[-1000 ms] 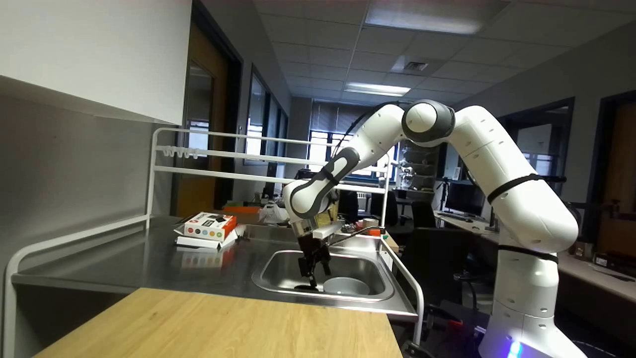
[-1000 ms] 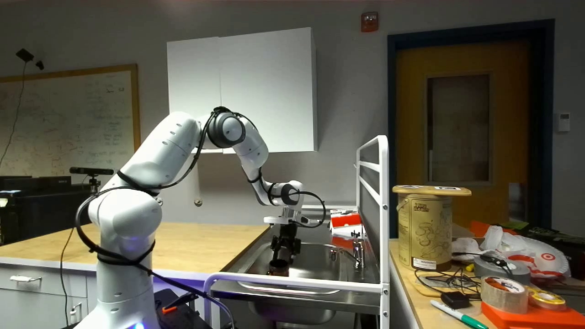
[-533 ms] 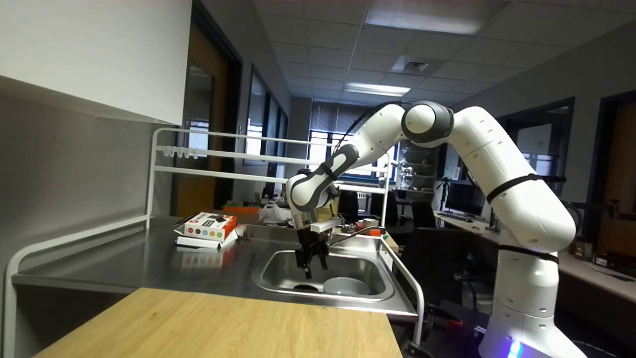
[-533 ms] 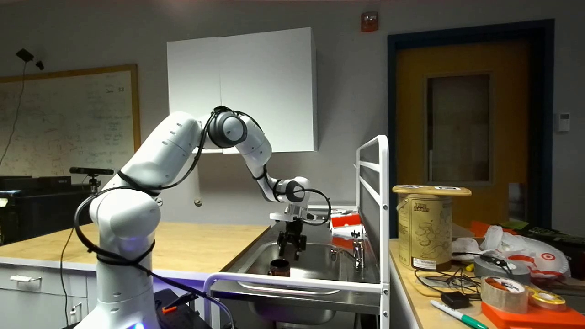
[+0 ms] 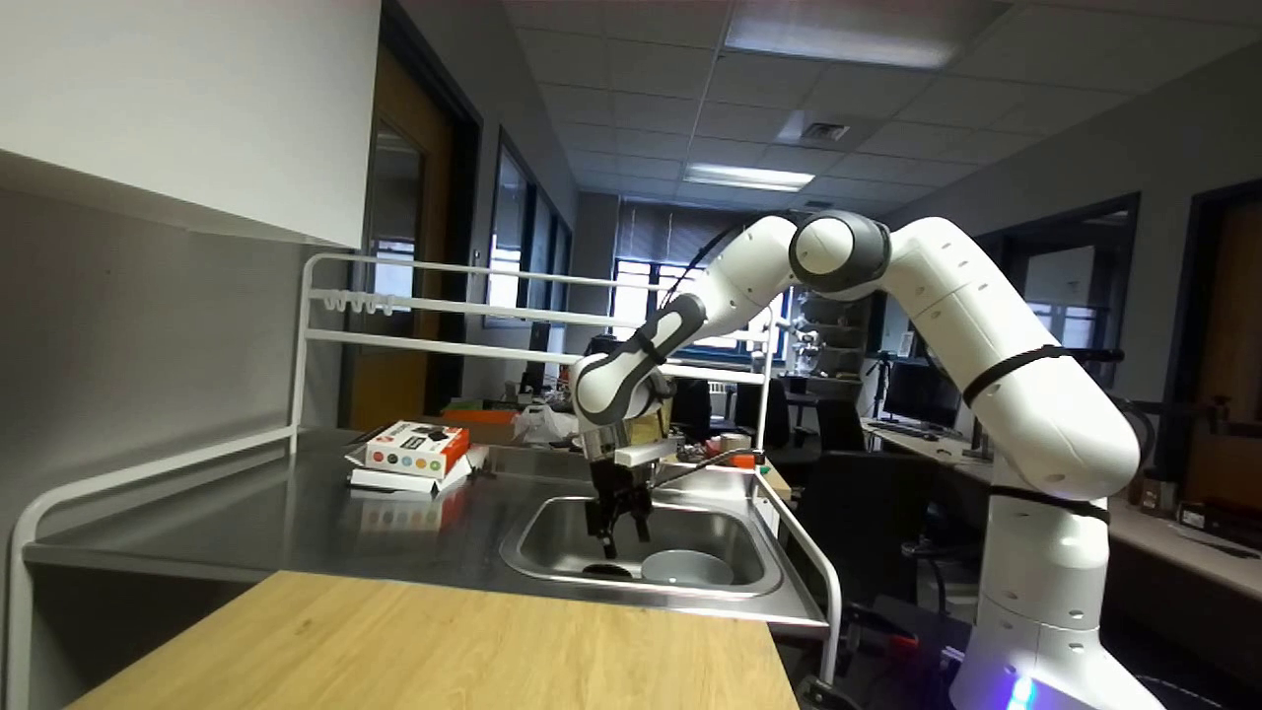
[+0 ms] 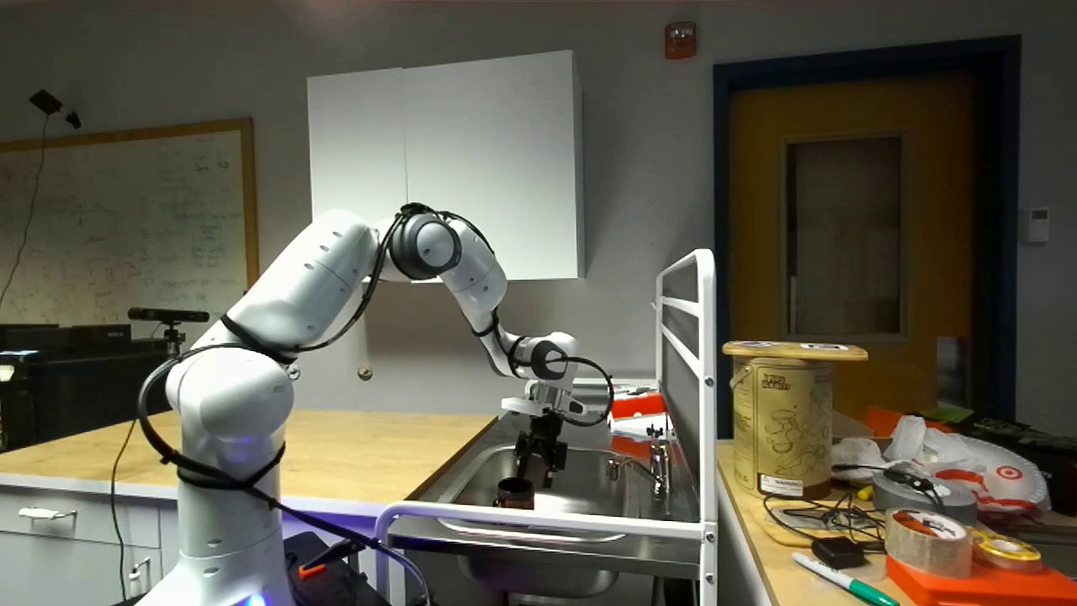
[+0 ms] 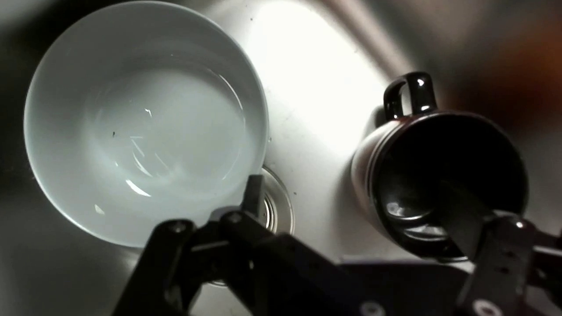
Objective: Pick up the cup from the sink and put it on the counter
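The cup point(image 7: 439, 175) stands upright in the sink, mouth up, with a dark inside, reddish outer wall and black handle. It shows near the front of the basin in an exterior view point(image 6: 515, 497); in an exterior view only its dark rim point(image 5: 603, 571) shows. My gripper point(image 7: 354, 199) is open and points down over the basin, also seen in both exterior views point(image 5: 625, 545) point(image 6: 538, 475). In the wrist view one finger overlaps the cup's mouth; its depth cannot be told. The other finger is over the drain. The sink point(image 5: 537, 567) is set in the steel counter point(image 5: 246, 532).
A white bowl point(image 7: 145, 123) stands in the sink beside the cup, also in an exterior view point(image 5: 687, 569). A faucet point(image 6: 660, 470) and white tubular rack point(image 6: 705, 362) border the sink. A red-and-white box point(image 5: 414, 451) lies on the counter. A wooden tabletop point(image 5: 473, 641) adjoins it.
My gripper has shifted sideways, uncovering the cup's rim in an exterior view. In the last half second it has moved only slightly. The cup has not visibly moved.
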Controlling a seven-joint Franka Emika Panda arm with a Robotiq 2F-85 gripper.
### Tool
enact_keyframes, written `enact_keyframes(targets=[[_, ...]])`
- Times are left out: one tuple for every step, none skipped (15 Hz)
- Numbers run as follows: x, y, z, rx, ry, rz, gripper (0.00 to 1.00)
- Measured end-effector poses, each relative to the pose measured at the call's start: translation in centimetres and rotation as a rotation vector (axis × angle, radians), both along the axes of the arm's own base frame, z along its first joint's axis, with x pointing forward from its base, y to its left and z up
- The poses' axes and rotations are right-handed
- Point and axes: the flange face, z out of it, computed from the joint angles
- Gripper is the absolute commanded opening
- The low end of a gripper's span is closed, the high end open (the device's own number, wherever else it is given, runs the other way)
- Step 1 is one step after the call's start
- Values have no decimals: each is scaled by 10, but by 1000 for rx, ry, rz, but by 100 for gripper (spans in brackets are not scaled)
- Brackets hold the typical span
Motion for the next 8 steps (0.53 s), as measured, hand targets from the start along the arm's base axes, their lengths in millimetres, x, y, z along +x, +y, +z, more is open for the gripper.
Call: enact_keyframes(targets=[[0, 0, -5, 1, 6, -1, 100], [0, 0, -10, 1, 13, -1, 100], [0, 0, -16, 1, 20, -1, 100], [-1, 0, -22, 1, 28, -1, 100], [-1, 0, -29, 1, 35, -1, 100], [-1, 0, -35, 1, 42, -1, 100], [-1, 0, -41, 0, 49, -1, 100], [0, 0, -47, 1, 54, -1, 75]])
